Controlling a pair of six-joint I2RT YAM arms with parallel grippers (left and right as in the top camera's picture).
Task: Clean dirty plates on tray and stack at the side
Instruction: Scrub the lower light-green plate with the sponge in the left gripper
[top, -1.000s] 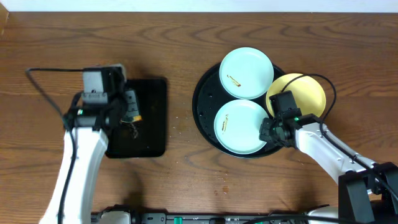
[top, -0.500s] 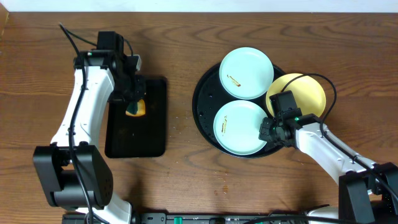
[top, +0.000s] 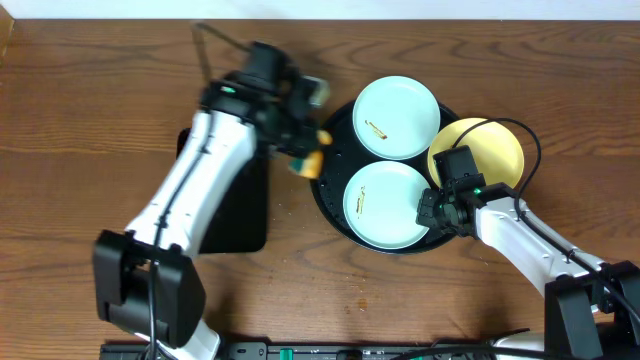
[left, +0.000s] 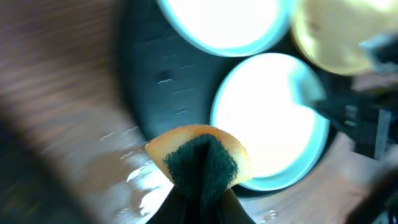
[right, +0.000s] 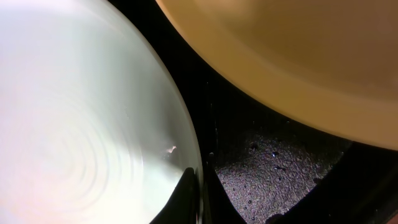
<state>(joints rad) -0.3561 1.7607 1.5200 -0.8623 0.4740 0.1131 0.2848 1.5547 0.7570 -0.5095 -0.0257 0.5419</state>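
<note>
The round black tray (top: 328, 166) holds two pale blue-white plates, a far one (top: 396, 117) and a near one (top: 386, 203), each with a small brown smear. A pale yellow plate (top: 490, 148) leans on the tray's right rim. My left gripper (top: 303, 157) is shut on a yellow-and-green sponge (left: 200, 157) above the tray's left rim. My right gripper (top: 432, 213) is shut on the right rim of the near plate (right: 74, 124); one finger lies on top, the other under the rim. The yellow plate (right: 292, 56) shows beside it.
A rectangular black tray (top: 238, 215) lies left of the round tray, partly under my left arm. Small crumbs lie on the wooden table between them. The right arm's cable loops over the yellow plate.
My left arm has swung right with the sponge, from the rectangular tray to the round tray's left rim. The right gripper and the plates have not moved.
</note>
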